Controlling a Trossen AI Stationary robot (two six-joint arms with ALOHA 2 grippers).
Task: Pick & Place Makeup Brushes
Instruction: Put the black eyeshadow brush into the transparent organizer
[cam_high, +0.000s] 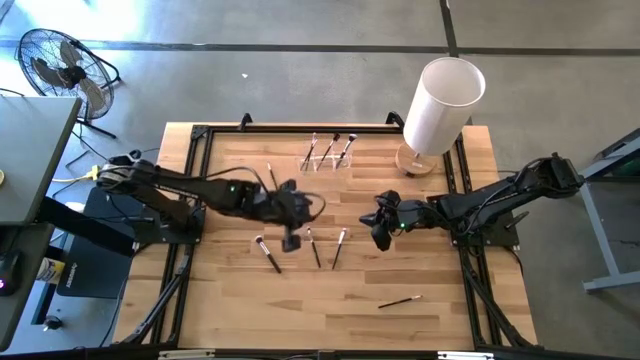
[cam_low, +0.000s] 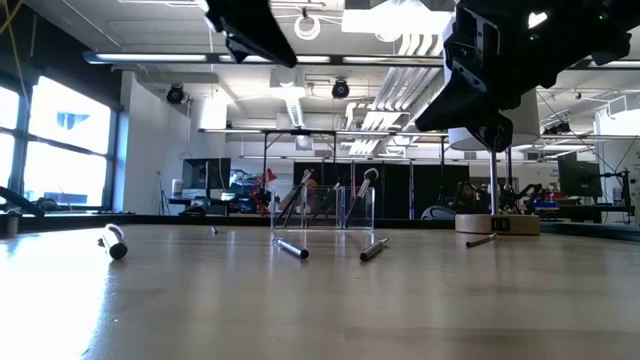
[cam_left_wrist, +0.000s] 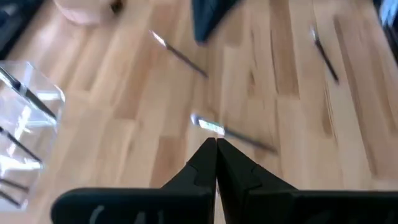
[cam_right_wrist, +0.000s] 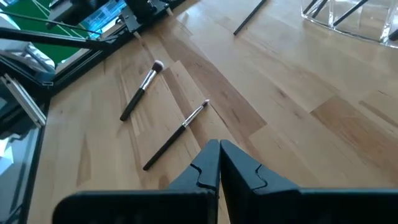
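Several makeup brushes lie flat on the wooden table: one (cam_high: 268, 254) at the left, two (cam_high: 313, 247) (cam_high: 340, 247) in the middle, one (cam_high: 399, 300) toward the near edge and one (cam_high: 272, 178) farther back. More stand tilted in the small clear holder (cam_high: 328, 152). My left gripper (cam_high: 291, 240) hovers shut and empty above the table, over a brush (cam_left_wrist: 230, 132). My right gripper (cam_high: 382, 236) hovers shut and empty to the right of the middle brushes, one of which shows in its wrist view (cam_right_wrist: 142, 90) (cam_right_wrist: 177, 135).
A big white cylinder (cam_high: 440, 105) stands on a round wooden base at the far right. A black frame (cam_high: 190, 200) runs along the table's edges. A fan (cam_high: 60, 70) stands on the floor beyond the far left corner. Bare wood lies toward the near edge.
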